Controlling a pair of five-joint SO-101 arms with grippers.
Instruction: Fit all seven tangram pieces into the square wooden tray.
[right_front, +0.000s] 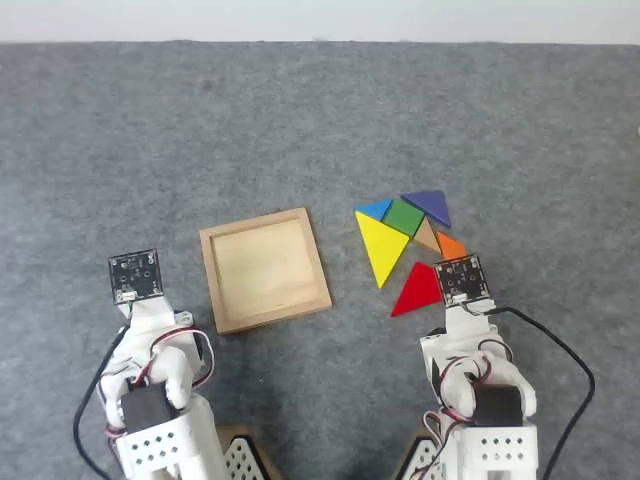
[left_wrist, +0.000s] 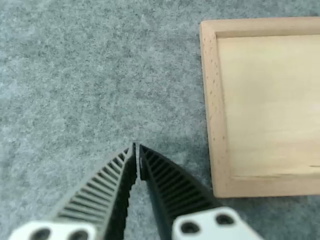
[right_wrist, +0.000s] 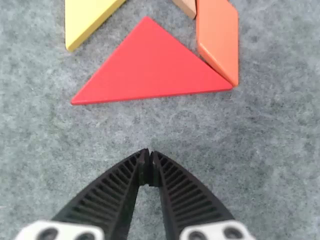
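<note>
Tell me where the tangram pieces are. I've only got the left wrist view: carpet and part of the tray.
Observer: The seven pieces lie clustered on the carpet to the right of the tray, over by the right gripper.
Operator: Anything in the tray yet?
Observer: No, the high view shows bare wood across its whole floor.
Operator: Which piece is closest to the right gripper?
Observer: The red triangle, just ahead of the shut fingertips and not touching them.
</note>
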